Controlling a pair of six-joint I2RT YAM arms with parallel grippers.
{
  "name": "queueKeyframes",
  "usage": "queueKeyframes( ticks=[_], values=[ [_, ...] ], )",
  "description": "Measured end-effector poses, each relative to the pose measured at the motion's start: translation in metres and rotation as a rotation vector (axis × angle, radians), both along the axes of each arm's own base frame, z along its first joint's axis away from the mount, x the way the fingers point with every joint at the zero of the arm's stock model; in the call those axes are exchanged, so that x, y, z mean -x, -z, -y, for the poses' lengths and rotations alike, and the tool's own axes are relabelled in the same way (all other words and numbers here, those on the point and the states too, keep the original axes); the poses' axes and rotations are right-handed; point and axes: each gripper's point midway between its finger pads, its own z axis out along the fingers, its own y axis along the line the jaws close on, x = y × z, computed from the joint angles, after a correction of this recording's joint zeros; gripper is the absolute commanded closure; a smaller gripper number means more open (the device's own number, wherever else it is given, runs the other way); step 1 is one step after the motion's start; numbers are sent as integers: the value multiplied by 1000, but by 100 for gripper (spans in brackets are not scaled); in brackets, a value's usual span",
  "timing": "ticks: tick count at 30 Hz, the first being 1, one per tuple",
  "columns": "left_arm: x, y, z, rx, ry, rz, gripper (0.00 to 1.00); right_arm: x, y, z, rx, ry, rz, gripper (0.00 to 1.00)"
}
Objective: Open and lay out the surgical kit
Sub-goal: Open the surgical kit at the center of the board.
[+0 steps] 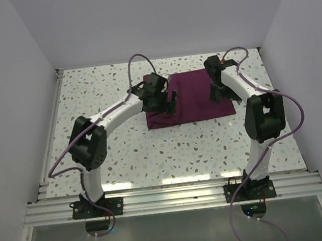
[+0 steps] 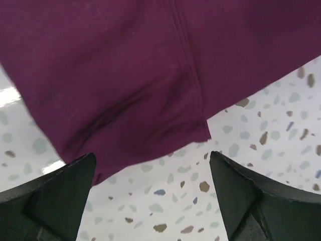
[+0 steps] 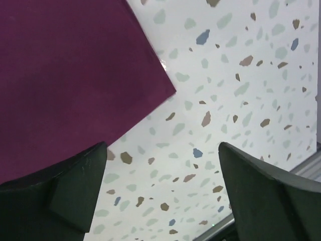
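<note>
The surgical kit shows as a folded dark maroon cloth wrap (image 1: 192, 96) lying flat at the far middle of the speckled table. The steel tray and the instruments are hidden. My left gripper (image 1: 172, 102) is open and empty over the wrap's left near part. In the left wrist view the wrap (image 2: 125, 75) fills the top, with a stitched seam and a corner just beyond my open left gripper (image 2: 152, 173). My right gripper (image 1: 217, 95) is open and empty over the wrap's right side. In the right wrist view a corner of the wrap (image 3: 75, 75) lies up and left of the open gripper (image 3: 163, 160).
White walls close the table in at the back and both sides. An aluminium rail (image 1: 175, 197) runs along the near edge, with both arm bases bolted to it. Another rail (image 1: 51, 133) runs along the left side. A metal edge (image 3: 306, 168) shows in the right wrist view.
</note>
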Motion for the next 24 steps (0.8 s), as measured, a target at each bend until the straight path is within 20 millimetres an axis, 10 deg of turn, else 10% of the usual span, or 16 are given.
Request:
queueKeyframes(
  ticks=[8, 20, 24],
  values=[
    [0, 89, 45, -223, 44, -108, 0, 23, 33, 19, 11, 35, -143, 2],
    [-16, 78, 67, -287, -24, -24, 1, 25, 14, 8, -68, 16, -93, 2],
    [-16, 81, 67, -271, -27, -36, 56, 26, 9, 8, -74, 14, -81, 2]
  ],
)
